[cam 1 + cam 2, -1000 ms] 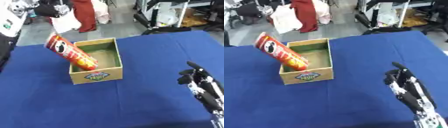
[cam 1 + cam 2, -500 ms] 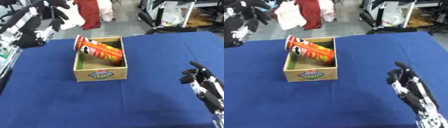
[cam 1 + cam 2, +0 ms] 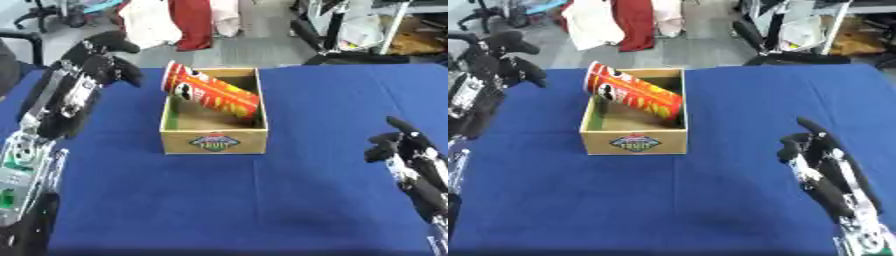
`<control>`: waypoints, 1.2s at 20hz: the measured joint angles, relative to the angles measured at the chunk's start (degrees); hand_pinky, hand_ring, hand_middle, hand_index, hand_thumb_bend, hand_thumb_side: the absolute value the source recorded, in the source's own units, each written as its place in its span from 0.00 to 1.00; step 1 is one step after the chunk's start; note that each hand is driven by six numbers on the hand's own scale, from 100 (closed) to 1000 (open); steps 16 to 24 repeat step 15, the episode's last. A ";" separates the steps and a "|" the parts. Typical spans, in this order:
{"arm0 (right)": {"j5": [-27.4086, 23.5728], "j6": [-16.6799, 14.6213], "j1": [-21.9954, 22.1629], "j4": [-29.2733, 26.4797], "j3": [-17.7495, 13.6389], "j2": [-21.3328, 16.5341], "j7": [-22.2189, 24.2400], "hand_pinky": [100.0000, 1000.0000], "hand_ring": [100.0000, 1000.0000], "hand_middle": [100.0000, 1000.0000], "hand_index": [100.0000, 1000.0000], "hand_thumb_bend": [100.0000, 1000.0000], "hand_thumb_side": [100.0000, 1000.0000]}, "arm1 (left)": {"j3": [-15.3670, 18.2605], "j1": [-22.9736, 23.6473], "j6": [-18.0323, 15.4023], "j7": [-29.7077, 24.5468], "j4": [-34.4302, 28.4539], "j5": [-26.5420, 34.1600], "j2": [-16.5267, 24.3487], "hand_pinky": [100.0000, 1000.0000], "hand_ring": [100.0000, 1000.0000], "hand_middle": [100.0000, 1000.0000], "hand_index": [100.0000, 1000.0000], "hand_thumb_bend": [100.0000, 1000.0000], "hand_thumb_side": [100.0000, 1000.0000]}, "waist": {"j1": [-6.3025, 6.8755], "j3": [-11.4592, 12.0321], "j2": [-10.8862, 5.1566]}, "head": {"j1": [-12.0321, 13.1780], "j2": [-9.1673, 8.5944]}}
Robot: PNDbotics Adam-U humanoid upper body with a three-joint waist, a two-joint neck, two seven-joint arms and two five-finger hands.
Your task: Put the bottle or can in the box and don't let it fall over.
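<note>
Left robot hand [image 3: 103,62] is raised over the far-left part of the table [image 3: 262,200], apart from the box, black fingers curled inward and holding nothing. Its forearm is black with silver panels and runs down the left edge of the view. Right robot hand [image 3: 815,150] shows at the lower right, palm side up off the cloth, fingers relaxed and pointing away from the robot, empty; same black and silver build.

One can [image 3: 210,95] is present: a long cylindrical tube, red with yellow and orange print and a round face logo near its top end. It lies tilted inside the box [image 3: 214,142], not upright. Its top end rests on the box's far-left rim and sticks out above it; its lower end points down toward the right wall inside the box. Neither robot hand touches it.

One box: open-topped, rectangular, plain brown cardboard with a greenish tint on the inner left wall and a small printed label on the near face. It stands flat on the table near the centre, slightly toward the far side.

Table is covered with one smooth, matte blue cloth. Beyond its far edge, white and red cloths [image 3: 175,22] hang over a grey floor; their count cannot be told with certainty.
</note>
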 measured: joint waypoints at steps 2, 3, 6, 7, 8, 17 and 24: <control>0.01 0.02 0.01 0.00 0.00 0.02 -0.13 0.55 0.55 0.58 0.91 0.11 0.38 | 0.42 0.94 0.66 0.34 -0.03 -0.42 -0.81 0.55 0.55 0.66 0.84 0.00 0.64 | -0.05 0.10 -0.01 | 0.08 0.04; 0.01 0.03 0.01 0.00 0.00 0.03 -0.16 0.55 0.55 0.58 0.91 0.11 0.38 | 0.48 1.21 0.96 0.51 -0.03 -0.63 -1.08 0.55 0.55 0.66 0.84 0.00 0.64 | -0.07 0.20 -0.01 | 0.17 0.04; 0.01 0.06 0.01 0.00 0.00 0.12 -0.23 0.55 0.55 0.58 0.91 0.12 0.38 | 0.54 1.64 1.59 0.86 -0.02 -1.11 -1.84 0.55 0.55 0.66 0.84 0.00 0.64 | -0.31 0.35 -0.02 | 0.60 0.04; 0.01 0.07 0.01 0.00 0.00 0.13 -0.26 0.55 0.55 0.58 0.91 0.12 0.38 | 0.54 1.67 1.72 0.93 -0.02 -1.17 -1.85 0.55 0.55 0.65 0.84 0.00 0.65 | -0.41 0.35 -0.03 | 0.63 0.04; 0.01 0.08 0.01 0.00 0.00 0.13 -0.28 0.55 0.55 0.58 0.91 0.12 0.38 | 0.54 1.73 1.86 1.00 -0.01 -1.20 -1.86 0.55 0.55 0.65 0.84 0.00 0.65 | -0.46 0.40 -0.03 | 0.64 0.04; 0.01 0.10 0.01 0.00 0.01 0.14 -0.27 0.55 0.55 0.58 0.89 0.10 0.39 | 0.53 2.13 2.70 1.49 0.06 -1.30 -2.31 0.54 0.54 0.64 0.82 0.00 0.67 | -0.47 0.66 -0.03 | 0.57 0.05; 0.01 0.10 0.01 0.00 0.01 0.14 -0.27 0.55 0.55 0.58 0.89 0.10 0.39 | 0.53 2.13 2.70 1.49 0.06 -1.30 -2.31 0.54 0.54 0.64 0.82 0.00 0.67 | -0.47 0.66 -0.03 | 0.57 0.05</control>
